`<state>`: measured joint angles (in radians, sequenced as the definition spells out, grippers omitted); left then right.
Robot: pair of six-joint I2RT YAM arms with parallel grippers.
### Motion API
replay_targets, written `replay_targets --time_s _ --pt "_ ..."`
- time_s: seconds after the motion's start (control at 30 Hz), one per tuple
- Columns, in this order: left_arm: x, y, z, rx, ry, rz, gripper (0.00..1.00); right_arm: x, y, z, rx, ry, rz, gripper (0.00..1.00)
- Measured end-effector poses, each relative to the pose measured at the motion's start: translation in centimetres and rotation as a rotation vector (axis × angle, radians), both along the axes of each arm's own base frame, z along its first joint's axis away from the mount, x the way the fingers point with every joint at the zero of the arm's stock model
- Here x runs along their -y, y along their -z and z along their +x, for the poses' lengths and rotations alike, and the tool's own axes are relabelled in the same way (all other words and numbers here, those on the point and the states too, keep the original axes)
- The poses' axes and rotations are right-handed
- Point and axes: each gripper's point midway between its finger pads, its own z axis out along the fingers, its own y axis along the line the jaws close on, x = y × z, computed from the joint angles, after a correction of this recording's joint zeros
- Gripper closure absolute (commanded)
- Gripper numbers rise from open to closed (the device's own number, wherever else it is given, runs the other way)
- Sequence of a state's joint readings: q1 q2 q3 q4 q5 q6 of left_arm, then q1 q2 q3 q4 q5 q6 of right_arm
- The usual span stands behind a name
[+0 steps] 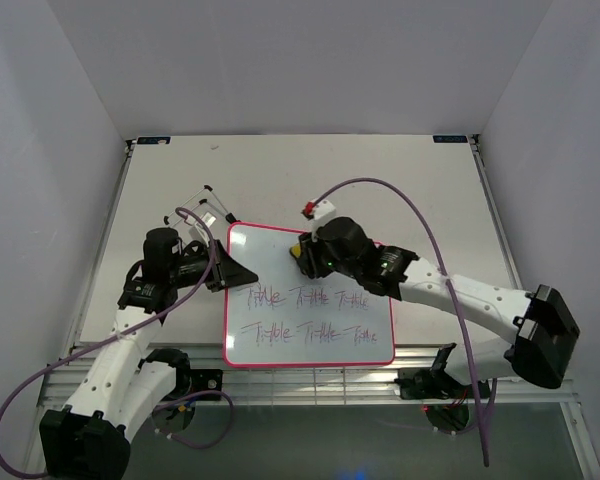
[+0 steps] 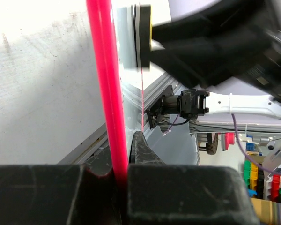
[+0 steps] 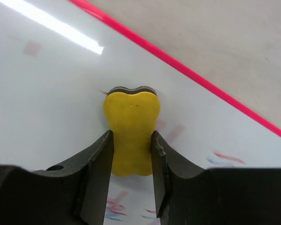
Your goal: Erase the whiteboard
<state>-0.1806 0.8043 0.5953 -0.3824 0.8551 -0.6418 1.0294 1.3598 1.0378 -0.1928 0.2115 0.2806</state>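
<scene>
Here's the whiteboard (image 1: 280, 258), propped up on the table (image 1: 420, 190) close to its near edge and roughly midway along it, right between the two arms. Thin black legs (image 1: 208, 200) poke out past the board's far-left corner.

Over to the left gripper (image 1: 240, 273), which sits on the board's left edge, about halfway along it. The left wrist view settles it: the jaws are pressed together on the pink-red frame (image 2: 105, 93), which runs straight up the shot from between the black fingers (image 2: 178, 192) of that gripper (image 2: 124, 176).

Now the right gripper (image 1: 303, 255), sweeping quickly over the far part of the board, just inside the far edge. It's carrying a yellow eraser (image 1: 296, 250). In the right wrist view its jaws are clamped on both sides of the eraser (image 3: 132, 133), and the dark pad under the yellow body is down against the glossy white surface (image 3: 47, 89). The same gripper (image 3: 132, 157) has the frame (image 3: 201, 80) slanting across just beyond it, with bare table (image 3: 225, 33) past that.

What's on the board? Two rows of pink-grey handwriting (image 1: 305, 297) cross its near half, the second row (image 1: 305, 333) sitting just inside the near edge. The far half around the eraser looks white from above — though up close, faint pink and blue smudges (image 3: 114, 204) show near the right arm's fingers. A purple cable (image 1: 420, 215) arcs over the right arm.
</scene>
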Motion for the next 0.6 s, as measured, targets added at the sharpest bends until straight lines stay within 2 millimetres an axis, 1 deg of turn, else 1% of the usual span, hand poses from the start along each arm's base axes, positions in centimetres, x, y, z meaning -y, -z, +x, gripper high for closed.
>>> replay_targets --time_s 0.1,0.17,0.2,0.23,0.27,0.33,0.4,0.5,0.6 --pt "0.0 0.2 0.1 -0.025 -0.014 -0.001 1.0 6.0 3.7 1.9 -0.045 0.144 -0.023 0.67" --pt "-0.1 0.3 0.1 -0.044 -0.027 -0.001 1.0 9.6 6.0 2.5 -0.074 0.23 -0.053 0.67" --pt "-0.1 0.4 0.1 -0.053 -0.033 -0.001 1.0 10.7 6.9 2.5 -0.089 0.254 -0.066 0.67" --pt "-0.1 0.4 0.1 -0.059 -0.036 -0.001 1.0 11.3 7.3 2.4 -0.099 0.265 -0.074 0.67" --pt "-0.2 0.4 0.1 -0.062 -0.037 -0.001 1.0 11.3 7.3 2.3 -0.103 0.262 -0.071 0.66" --pt "-0.1 0.4 0.1 -0.059 -0.035 -0.001 1.0 10.9 6.9 2.3 -0.113 0.248 -0.07 0.66" --pt "-0.1 0.4 0.2 -0.054 -0.033 -0.002 1.0 9.7 6.2 2.1 -0.126 0.211 -0.06 0.66" --pt "-0.1 0.2 0.2 -0.038 -0.023 -0.004 1.0 5.2 3.2 2.1 -0.145 0.102 -0.006 0.66" --pt "0.1 0.0 0.1 -0.009 -0.004 -0.006 1.0 -0.4 -0.7 2.1 -0.136 -0.009 0.057 0.66"
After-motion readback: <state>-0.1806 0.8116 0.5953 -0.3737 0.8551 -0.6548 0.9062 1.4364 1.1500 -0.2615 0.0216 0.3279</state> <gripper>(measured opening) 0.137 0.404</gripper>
